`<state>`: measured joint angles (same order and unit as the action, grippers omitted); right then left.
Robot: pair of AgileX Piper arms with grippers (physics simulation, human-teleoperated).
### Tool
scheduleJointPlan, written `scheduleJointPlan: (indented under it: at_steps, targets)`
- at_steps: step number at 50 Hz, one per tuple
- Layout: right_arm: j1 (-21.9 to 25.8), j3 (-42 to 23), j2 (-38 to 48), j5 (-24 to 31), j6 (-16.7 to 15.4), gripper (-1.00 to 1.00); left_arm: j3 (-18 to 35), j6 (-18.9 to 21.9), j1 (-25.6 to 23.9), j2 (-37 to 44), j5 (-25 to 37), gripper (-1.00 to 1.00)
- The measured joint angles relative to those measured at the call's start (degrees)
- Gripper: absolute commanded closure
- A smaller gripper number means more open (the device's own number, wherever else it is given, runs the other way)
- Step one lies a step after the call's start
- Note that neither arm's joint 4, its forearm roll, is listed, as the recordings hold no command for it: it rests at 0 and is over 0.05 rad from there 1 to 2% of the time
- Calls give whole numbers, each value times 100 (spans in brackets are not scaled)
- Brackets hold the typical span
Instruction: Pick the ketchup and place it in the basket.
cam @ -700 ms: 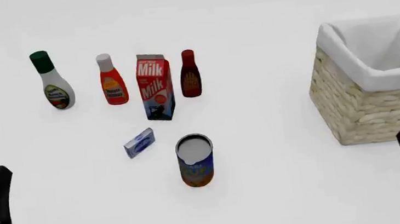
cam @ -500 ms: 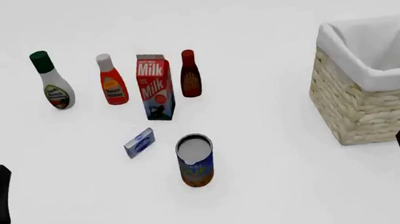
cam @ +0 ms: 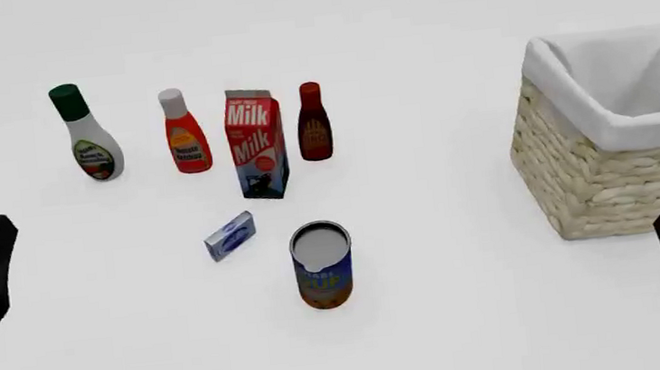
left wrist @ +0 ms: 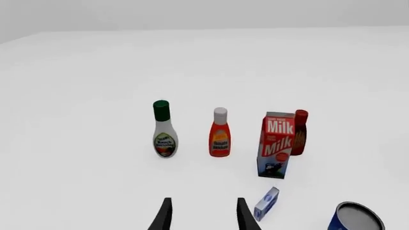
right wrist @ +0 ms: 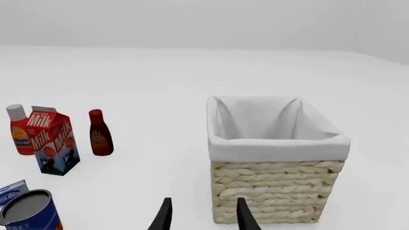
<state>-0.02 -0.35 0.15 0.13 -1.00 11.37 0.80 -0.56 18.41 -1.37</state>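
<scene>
White tabletop, ketchup point(cam: 186, 137) second from left btwn other bottles; left end effector point(left wrist: 201, 215) open, empty, could bump milk carton point(cam: 256, 145) nearby.

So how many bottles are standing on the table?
3: a green-capped white bottle at far left, the ketchup next to it, and a dark red bottle just right of the milk carton.

A fixed front camera looks forward and down across the white counter point(cam: 440, 65) from the arms' side. The left wrist camera faces the bottle row from close above the counter; the right wrist camera faces the basket point(right wrist: 275, 163). All three views share the milk carton point(cam: 256, 144).
</scene>
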Motion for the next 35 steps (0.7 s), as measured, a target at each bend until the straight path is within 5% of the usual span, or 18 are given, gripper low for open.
scheduleJointPlan:
  at_steps: [35]
  targets:
    - [71, 13, 51, -18, -44, -100, 2989, -259, -550, 2595, 1286, -100]
